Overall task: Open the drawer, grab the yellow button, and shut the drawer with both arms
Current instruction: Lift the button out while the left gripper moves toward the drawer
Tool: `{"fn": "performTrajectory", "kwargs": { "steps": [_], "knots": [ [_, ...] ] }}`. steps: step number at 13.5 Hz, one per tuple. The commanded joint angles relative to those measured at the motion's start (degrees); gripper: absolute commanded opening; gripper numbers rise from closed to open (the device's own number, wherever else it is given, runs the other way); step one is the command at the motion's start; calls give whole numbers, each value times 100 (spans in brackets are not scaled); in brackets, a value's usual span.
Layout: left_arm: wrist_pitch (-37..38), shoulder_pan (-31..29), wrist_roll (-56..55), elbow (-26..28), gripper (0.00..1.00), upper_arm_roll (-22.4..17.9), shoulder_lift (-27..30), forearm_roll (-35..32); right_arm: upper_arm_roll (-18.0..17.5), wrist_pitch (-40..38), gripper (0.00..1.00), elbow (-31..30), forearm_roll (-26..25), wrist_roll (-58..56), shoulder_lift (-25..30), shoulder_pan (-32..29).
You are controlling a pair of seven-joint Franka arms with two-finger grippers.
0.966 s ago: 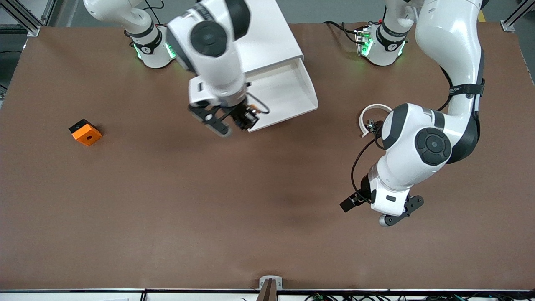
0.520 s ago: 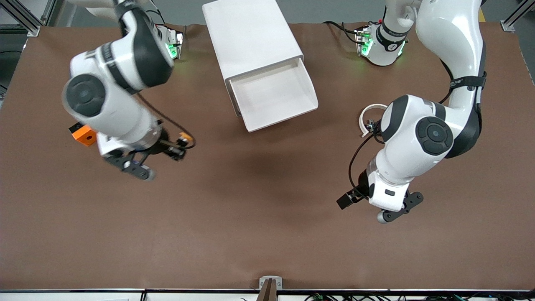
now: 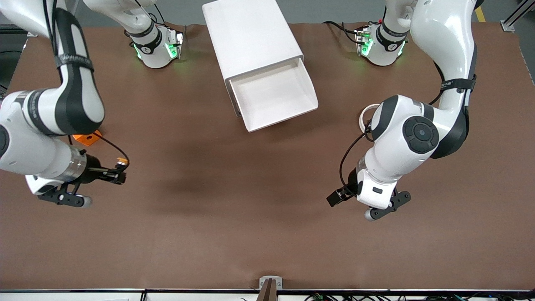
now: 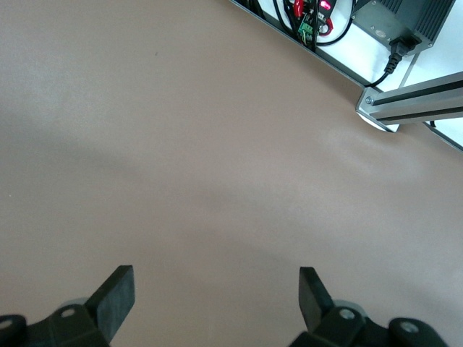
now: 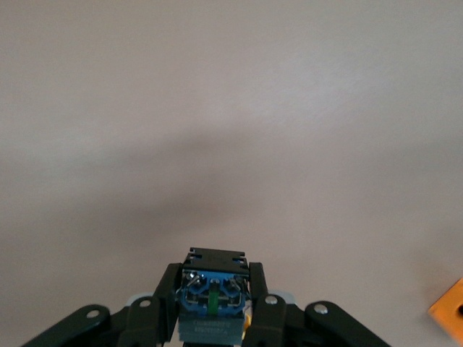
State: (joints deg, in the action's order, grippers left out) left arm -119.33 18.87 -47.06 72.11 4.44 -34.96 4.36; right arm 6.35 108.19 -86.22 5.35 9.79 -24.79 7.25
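The top drawer [image 3: 273, 94] of the white cabinet [image 3: 250, 33] stands pulled open, and its tray looks empty. My right gripper [image 3: 117, 170] is shut on the button [image 3: 122, 160], held over the table at the right arm's end, close to the orange block. In the right wrist view the button [image 5: 213, 296] shows its blue base and black body, clamped in the right gripper [image 5: 214, 282]. My left gripper [image 3: 336, 197] hangs over bare table at the left arm's end. In the left wrist view it [image 4: 215, 289] is open and empty.
The orange block with a hole [image 3: 85, 138] lies partly hidden under the right arm; its corner shows in the right wrist view [image 5: 448, 311]. A white arc [image 3: 367, 112] lies by the left arm's elbow. The table's front edge carries a metal bracket [image 3: 270, 283].
My right arm has swung from the open drawer to the right arm's end of the table, carrying the button. My left gripper has drifted slightly toward the table's middle. The drawer has stayed open.
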Motion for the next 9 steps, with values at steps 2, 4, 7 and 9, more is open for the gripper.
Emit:
{"fn": "performTrajectory", "kwargs": {
  "steps": [2,4,7,9],
  "knots": [
    [-73,116,31,93,100,39,16,-84,-108,684,0,-194,-228,-555,-350,-530],
    [-82,221,48,110,100,31,-10,-128,-108,1053,0,-194,-228,-863,-622,-785],
    [-108,528,-4,364,100,13,-2,-146,-116,1799,0,-185,-219,-1459,-1114,-1180],
    [-108,783,-40,531,100,22,-2,-321,-125,2248,0,-176,-184,-1803,-1387,-1400]
  ]
}}
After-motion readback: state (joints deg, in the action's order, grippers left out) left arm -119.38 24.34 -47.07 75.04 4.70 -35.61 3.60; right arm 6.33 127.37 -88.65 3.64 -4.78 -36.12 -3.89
